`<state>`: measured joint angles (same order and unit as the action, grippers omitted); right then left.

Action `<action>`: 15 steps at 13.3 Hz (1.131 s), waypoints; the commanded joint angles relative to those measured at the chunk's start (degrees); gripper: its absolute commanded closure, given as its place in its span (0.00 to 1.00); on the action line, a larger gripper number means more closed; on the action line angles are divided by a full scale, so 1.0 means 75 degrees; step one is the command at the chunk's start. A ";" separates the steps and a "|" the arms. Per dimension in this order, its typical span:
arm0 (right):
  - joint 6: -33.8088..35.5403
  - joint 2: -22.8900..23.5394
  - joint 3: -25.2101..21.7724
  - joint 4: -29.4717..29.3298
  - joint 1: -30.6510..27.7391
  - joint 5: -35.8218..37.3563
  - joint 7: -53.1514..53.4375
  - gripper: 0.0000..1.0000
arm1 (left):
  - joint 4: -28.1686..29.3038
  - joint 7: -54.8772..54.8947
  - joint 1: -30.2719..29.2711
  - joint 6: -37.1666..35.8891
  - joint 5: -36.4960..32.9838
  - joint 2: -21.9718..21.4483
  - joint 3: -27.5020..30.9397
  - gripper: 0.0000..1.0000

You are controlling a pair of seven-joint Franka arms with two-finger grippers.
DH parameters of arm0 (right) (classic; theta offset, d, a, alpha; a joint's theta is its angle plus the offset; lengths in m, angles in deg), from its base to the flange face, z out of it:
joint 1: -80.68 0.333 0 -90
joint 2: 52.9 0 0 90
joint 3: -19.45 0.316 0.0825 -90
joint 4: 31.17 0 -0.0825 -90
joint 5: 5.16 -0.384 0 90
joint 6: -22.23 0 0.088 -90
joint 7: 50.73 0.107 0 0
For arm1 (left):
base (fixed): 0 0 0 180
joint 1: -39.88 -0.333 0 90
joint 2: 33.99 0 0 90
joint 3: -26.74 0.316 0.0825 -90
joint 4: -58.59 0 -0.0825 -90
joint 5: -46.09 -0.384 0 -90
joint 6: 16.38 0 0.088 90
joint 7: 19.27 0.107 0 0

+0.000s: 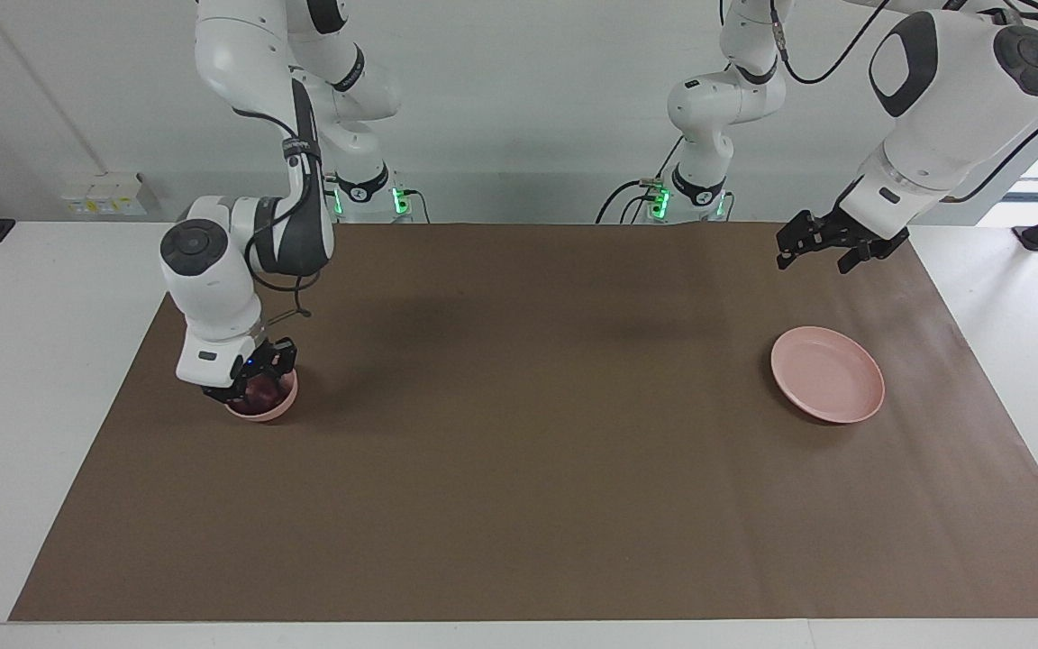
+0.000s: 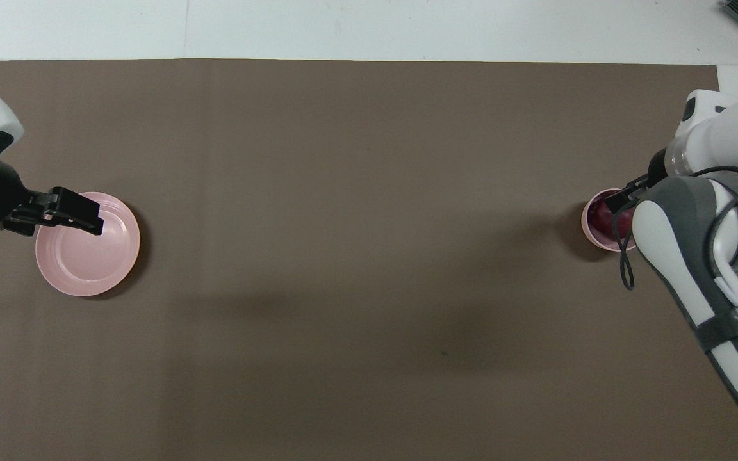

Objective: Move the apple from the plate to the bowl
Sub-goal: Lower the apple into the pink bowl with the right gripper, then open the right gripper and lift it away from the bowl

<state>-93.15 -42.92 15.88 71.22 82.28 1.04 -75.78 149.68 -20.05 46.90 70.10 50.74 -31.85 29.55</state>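
Note:
The dark red apple [image 1: 261, 393] lies in the small pink bowl [image 1: 284, 405] at the right arm's end of the table. My right gripper [image 1: 253, 388] is above the bowl, over the apple. In the overhead view the apple [image 2: 601, 215] and bowl [image 2: 589, 232] are partly hidden under the right gripper [image 2: 622, 202]. The flat pink plate [image 1: 830, 377] lies bare at the left arm's end, also in the overhead view [image 2: 87, 256]. My left gripper [image 1: 814, 261] waits open and empty in the air over the plate's edge [image 2: 90, 221].
A brown mat [image 1: 519, 433] covers the table; white table shows around it. The bowl and the plate are the only things on the mat.

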 commanded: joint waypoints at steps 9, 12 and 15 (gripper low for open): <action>0.3288 -0.1950 -0.0097 -0.0924 0.0220 -0.0802 0.3106 0.00 | -0.0217 0.0093 -0.0981 -0.0327 -0.0222 -0.0403 -0.0784 0.00; 0.4084 -0.2406 -0.0297 -0.1136 0.0208 -0.0816 0.3106 0.00 | -0.0240 0.0105 -0.0971 -0.0456 -0.0409 -0.0402 -0.0738 0.00; 0.4497 -0.2771 -0.0273 -0.1066 0.0208 -0.0792 0.3095 0.00 | -0.0814 0.0594 -0.0959 -0.1089 -0.0796 -0.0169 -0.0773 0.00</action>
<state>-60.49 -62.48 13.66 62.73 84.09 -3.90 -53.34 147.34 -18.33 40.30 65.00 46.72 -34.58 24.53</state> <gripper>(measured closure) 0.000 0.000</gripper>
